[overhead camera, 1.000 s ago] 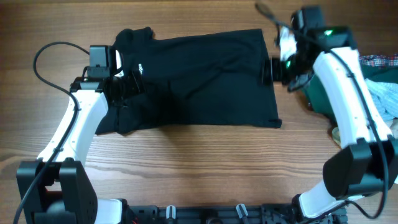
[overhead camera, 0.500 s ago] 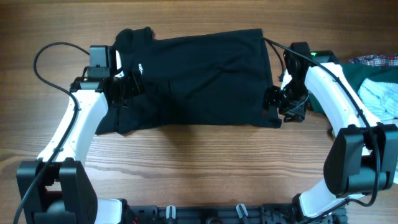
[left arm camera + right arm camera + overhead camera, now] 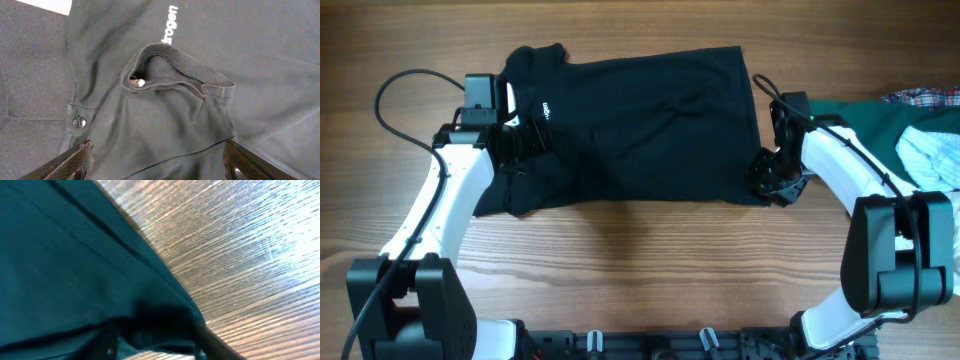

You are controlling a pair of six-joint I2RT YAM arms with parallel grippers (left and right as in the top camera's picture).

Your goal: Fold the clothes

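The black polo shirt [image 3: 640, 120] lies spread flat on the wooden table [image 3: 640, 260], collar end to the left. Its white chest text shows in the overhead view [image 3: 546, 108] and in the left wrist view [image 3: 167, 25], with a sleeve opening [image 3: 175, 70] and a button [image 3: 78, 121]. My left gripper [image 3: 527, 135] hovers over the shirt's left part, fingers wide open [image 3: 157, 165] with fabric below them. My right gripper [image 3: 763, 183] is at the shirt's near right hem corner. Its fingers [image 3: 157, 347] are closing and straddle that corner [image 3: 165, 315].
A dark green garment [image 3: 860, 115], a pale blue-white garment [image 3: 930, 155] and a plaid cloth [image 3: 925, 97] lie at the right edge, behind my right arm. A black cable [image 3: 390, 90] loops at the left.
My right arm swung from the shirt's far right edge down to its near right hem corner. The left arm and the shirt have not moved.
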